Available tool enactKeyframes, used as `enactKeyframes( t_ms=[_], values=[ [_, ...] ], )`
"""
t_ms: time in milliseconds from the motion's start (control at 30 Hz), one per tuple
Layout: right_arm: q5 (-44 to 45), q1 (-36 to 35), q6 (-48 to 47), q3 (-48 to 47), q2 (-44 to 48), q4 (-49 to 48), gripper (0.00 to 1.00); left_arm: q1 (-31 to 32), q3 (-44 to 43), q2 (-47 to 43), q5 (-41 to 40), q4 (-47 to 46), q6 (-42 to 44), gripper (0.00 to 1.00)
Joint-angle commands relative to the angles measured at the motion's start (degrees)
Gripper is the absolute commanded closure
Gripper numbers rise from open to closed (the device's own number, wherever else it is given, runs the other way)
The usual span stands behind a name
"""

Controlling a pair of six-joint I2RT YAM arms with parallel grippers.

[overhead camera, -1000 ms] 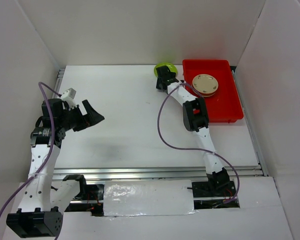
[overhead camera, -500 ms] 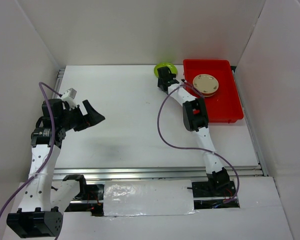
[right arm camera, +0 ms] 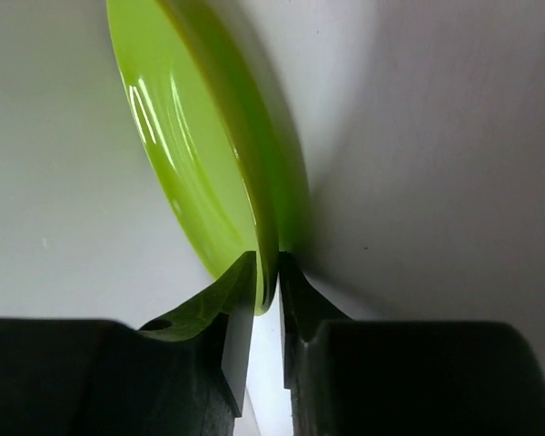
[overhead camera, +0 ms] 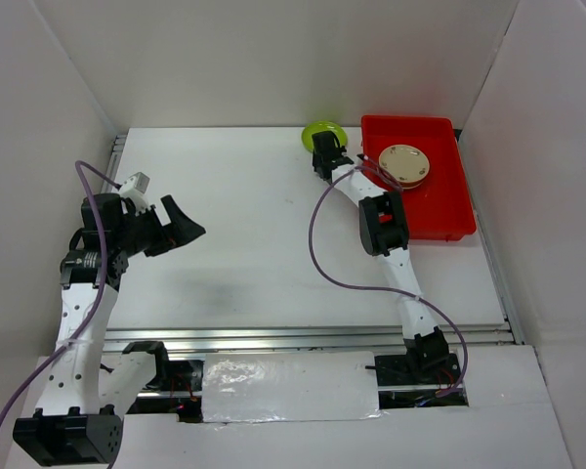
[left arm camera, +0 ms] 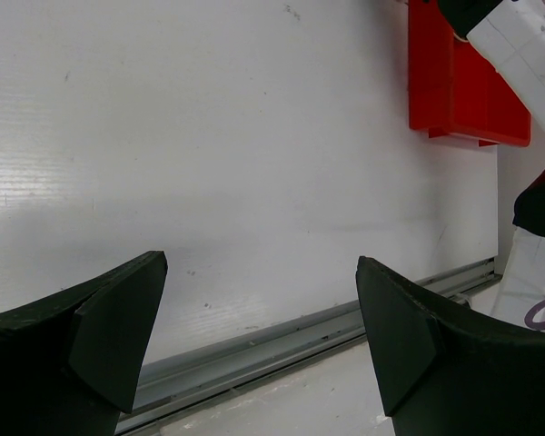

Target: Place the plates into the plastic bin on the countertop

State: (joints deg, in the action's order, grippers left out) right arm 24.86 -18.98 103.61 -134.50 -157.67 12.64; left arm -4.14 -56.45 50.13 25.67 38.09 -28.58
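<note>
1. Right pincer (right arm camera: 265,282): clenched on the rim of the lime green plate (right arm camera: 209,136), one finger on each face.
2. Lime green plate: at the 12 o'clock edge of the tabletop (overhead camera: 254,215), by the back wall.
3. Red bin (overhead camera: 439,210): just beside that plate at its 3 o'clock; holds two stacked cream plates (overhead camera: 403,164).
4. Left pincer (left arm camera: 259,318): released and empty, above bare tabletop at 9 o'clock.

R end effector (right arm camera: 266,277) closed, pinching green plate (right arm camera: 200,136)
</note>
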Motion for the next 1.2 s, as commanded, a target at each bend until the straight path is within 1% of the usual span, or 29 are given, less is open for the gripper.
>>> enactKeyframes(
  t_ms=[0, 33, 67, 133, 167, 200, 367, 400, 500, 567, 667, 733, 933, 1067, 1100, 1167],
  values=[
    [0.4, 1.7, -1.5, 1.0, -0.1, -3.4, 0.78, -0.5, 0.1, -1.2, 1.0, -1.9, 1.0, 0.01],
    [0.1, 1.8, -1.7, 0.9, -0.2, -3.9, 0.83, -0.5, 0.0, -1.3, 1.0, -1.9, 1.1, 0.01],
    [-0.8, 2.0, -2.0, 0.9, -0.3, -4.6, 0.89, -0.6, 0.0, -1.2, 1.0, -1.8, 1.1, 0.01],
    [-1.7, 2.2, -2.4, 0.8, -0.7, -5.9, 0.93, -0.7, 0.1, -1.3, 0.8, -1.8, 1.1, 0.01],
    [-2.0, 2.3, -2.5, 1.3, -0.6, -6.7, 0.98, -0.7, 0.3, -1.3, 0.7, -1.8, 1.1, 0.01],
    [-2.2, 2.2, -2.8, 1.7, -0.5, -7.5, 1.00, -0.7, 0.4, -1.2, 0.5, -1.9, 1.1, 0.01],
    [-5.2, 2.5, -3.2, 3.1, -0.6, -12.4, 1.00, -0.7, 0.5, -0.9, 0.5, -2.2, 1.2, 0.01],
    [-6.4, 2.6, -3.1, 4.9, -0.2, -16.3, 1.00, -0.7, 0.5, -0.9, 0.4, -2.2, 1.2, 0.01],
    [-8.0, 2.1, -5.9, 3.5, 0.6, -17.7, 1.00, -0.7, 0.4, -1.2, -0.6, -1.5, 1.4, 0.01],
    [-8.2, 1.6, -8.6, 4.4, 3.0, -19.4, 1.00, -0.7, 0.5, -1.8, -2.0, -1.3, 1.4, 0.01],
    [-10.1, 1.0, -9.8, 9.6, 8.2, -23.5, 1.00, -0.7, 0.3, -2.8, -3.6, -0.9, 1.2, 0.01],
    [-11.0, 0.8, -10.1, 11.6, 11.2, -24.5, 1.00, -0.7, 0.5, -3.7, -3.9, -1.1, 1.1, 0.01],
    [-13.7, 1.1, -10.5, 14.7, 14.1, -25.2, 1.00, -0.8, 0.8, -4.8, -5.4, -1.0, 0.9, 0.01],
    [-19.1, 1.2, -11.1, 12.2, 12.1, -26.0, 1.00, -0.9, 0.2, -4.5, -5.5, -0.5, 0.9, 0.01],
    [-23.1, 1.2, -11.0, 8.9, 11.4, -26.2, 1.00, -0.9, 0.0, -4.5, -5.5, -0.4, 0.9, 0.01],
    [-27.6, 1.1, -10.8, 4.4, 9.3, -25.9, 1.00, -0.9, -0.2, -4.5, -6.1, -0.1, 0.9, 0.01]
  ],
)
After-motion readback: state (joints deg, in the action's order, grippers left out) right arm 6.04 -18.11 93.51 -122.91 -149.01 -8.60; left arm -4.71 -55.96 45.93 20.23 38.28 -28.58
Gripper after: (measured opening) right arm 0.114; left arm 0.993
